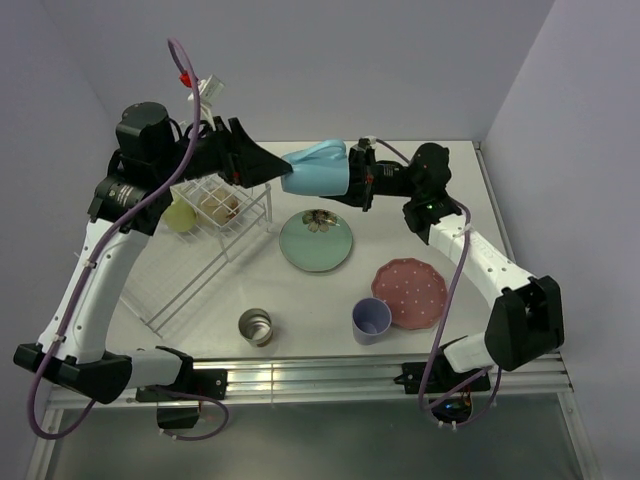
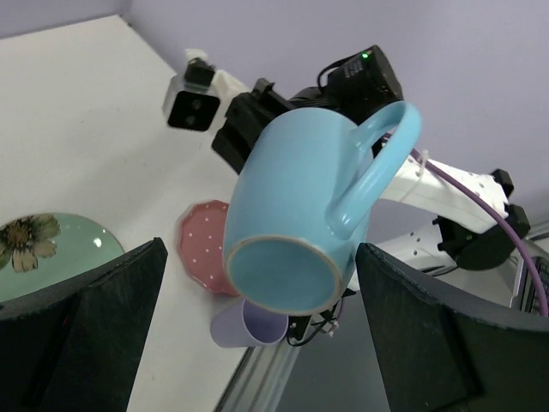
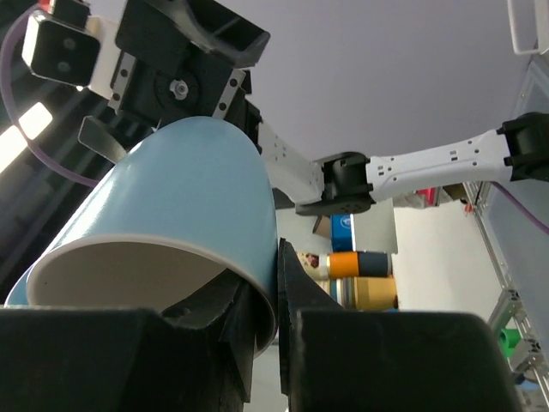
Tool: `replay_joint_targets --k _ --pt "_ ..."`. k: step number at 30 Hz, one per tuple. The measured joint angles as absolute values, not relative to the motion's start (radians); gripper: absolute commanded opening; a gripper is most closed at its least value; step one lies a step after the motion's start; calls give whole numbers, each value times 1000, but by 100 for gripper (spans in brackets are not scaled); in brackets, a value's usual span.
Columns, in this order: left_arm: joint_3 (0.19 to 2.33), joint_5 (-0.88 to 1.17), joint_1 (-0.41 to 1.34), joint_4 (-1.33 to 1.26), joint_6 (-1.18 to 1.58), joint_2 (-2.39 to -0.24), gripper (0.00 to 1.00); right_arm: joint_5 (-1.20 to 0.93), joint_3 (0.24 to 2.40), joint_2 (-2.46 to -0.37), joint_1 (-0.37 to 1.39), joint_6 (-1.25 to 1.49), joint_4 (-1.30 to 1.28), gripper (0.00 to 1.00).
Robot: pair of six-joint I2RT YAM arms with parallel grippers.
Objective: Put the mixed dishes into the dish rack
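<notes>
We see the blue mug held in the air on its side, its rim pinched by the right gripper, base towards the rack and handle uppermost. The white wire rack stands at the table's left, raised tier at the far end, flat tray nearer us. Under the raised tier we find the cream bowl, and the yellow mug sits at that tier's left edge. The green flower plate lies flat mid-table, right of the rack. The pink dotted plate lies flat nearer and further right, with the lavender cup upright just beside its near-left edge. The metal cup stands upright left of that cup.
</notes>
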State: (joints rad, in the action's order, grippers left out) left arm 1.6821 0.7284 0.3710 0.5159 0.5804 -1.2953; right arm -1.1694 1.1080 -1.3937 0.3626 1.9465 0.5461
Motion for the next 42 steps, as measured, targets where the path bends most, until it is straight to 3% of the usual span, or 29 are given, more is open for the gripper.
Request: replay_joint_targets --k 11,25,32,37,39,40,42 --pt "1655 904 392 415 551 -1287 99 -1199 1115 -1436 423 1983 646 0" --pt "1616 942 416 405 534 -1287 99 -1216 1136 -1512 435 1985 869 0" --pt "1615 929 430 400 536 -1289 90 -1195 1147 -1532 461 1985 931 0" --pt "1614 911 439 387 540 -1293 77 -1190 1160 -1549 466 1985 954 0" --pt "1614 905 439 382 539 -1293 63 -1185 1164 -1553 466 1985 960 0" --pt "1614 904 439 380 539 -1293 47 -1183 1164 -1554 466 1985 963 0" --pt "1614 901 439 378 538 -1293 28 -1178 1164 -1555 466 1986 971 0"
